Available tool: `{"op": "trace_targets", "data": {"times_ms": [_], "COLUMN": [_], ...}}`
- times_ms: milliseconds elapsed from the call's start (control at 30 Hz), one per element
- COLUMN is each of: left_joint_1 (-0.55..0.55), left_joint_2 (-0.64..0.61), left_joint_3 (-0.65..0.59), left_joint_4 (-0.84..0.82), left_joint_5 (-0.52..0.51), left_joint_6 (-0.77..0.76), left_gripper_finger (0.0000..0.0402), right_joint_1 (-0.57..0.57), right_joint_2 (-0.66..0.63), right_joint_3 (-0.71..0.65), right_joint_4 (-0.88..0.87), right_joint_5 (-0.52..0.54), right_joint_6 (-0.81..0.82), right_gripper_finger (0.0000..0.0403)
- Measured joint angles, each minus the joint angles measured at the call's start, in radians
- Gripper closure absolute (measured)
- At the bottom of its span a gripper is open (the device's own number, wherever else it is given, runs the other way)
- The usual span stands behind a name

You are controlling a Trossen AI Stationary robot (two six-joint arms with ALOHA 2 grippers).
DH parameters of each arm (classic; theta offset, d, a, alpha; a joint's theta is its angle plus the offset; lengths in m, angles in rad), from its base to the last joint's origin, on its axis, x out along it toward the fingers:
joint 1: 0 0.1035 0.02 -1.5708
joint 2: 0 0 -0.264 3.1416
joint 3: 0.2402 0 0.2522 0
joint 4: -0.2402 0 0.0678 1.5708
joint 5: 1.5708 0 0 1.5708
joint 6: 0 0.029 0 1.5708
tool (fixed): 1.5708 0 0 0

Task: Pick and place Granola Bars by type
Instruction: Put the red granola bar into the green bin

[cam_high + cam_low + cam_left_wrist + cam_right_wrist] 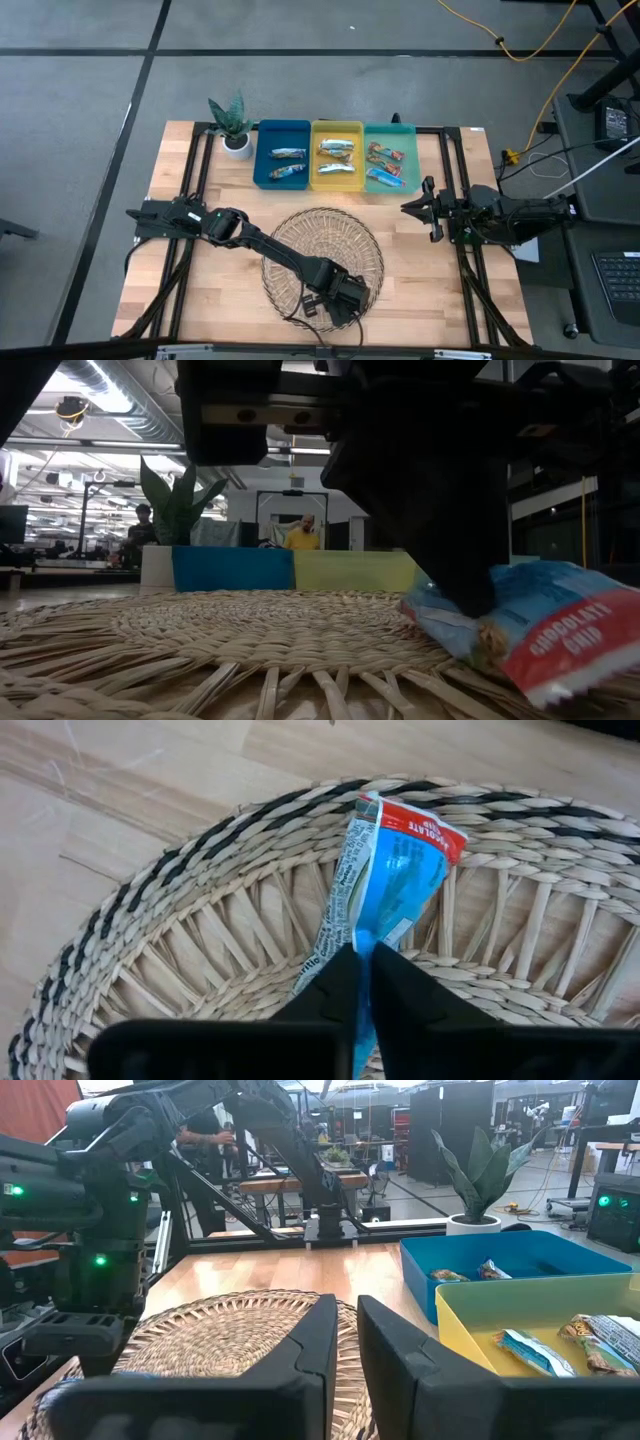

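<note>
My left gripper (340, 297) (362, 982) is over the near part of a round woven basket (322, 262), shut on a blue granola bar (392, 870) (545, 628) with a red end. The bar lies inside the basket with that red end toward the rim. My right gripper (422, 207) (346, 1352) waits above the table's right side, fingers together and holding nothing. Other bars lie in the blue tray (262, 160), the yellow tray (318, 158) and the green tray (410, 160) at the far edge. My left gripper pinches the blue bar between its two fingers (335, 985) around the wrapper's middle. The fingers come from above, pointing down. The bar lies along the woven floor (300, 630), its red end (425, 828) by the basket's rim.
A potted plant (235, 125) stands left of the blue tray. The three trays sit side by side along the far edge. Bare wood lies left and right of the basket. People and desks show in the room behind the table.
</note>
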Motion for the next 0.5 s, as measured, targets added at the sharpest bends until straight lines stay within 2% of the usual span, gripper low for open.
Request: {"op": "trace_targets", "data": {"times_ms": [200, 500], "left_joint_1": [0.000, 0.007], "left_joint_2": [0.000, -0.036], "left_joint_3": [0.000, 0.003], "left_joint_4": [-0.004, -0.054], "left_joint_5": [-0.011, -0.129], "left_joint_6": [-0.030, -0.031], "left_gripper_finger": [0.0398, 0.0399], "right_joint_1": [0.000, 0.000], "right_joint_2": [0.000, 0.000], "right_joint_3": [0.000, 0.000], "right_joint_4": [0.000, 0.000], "right_joint_5": [0.000, 0.000], "right_joint_6": [0.000, 0.000], "right_gripper_finger": [0.0354, 0.0354]}}
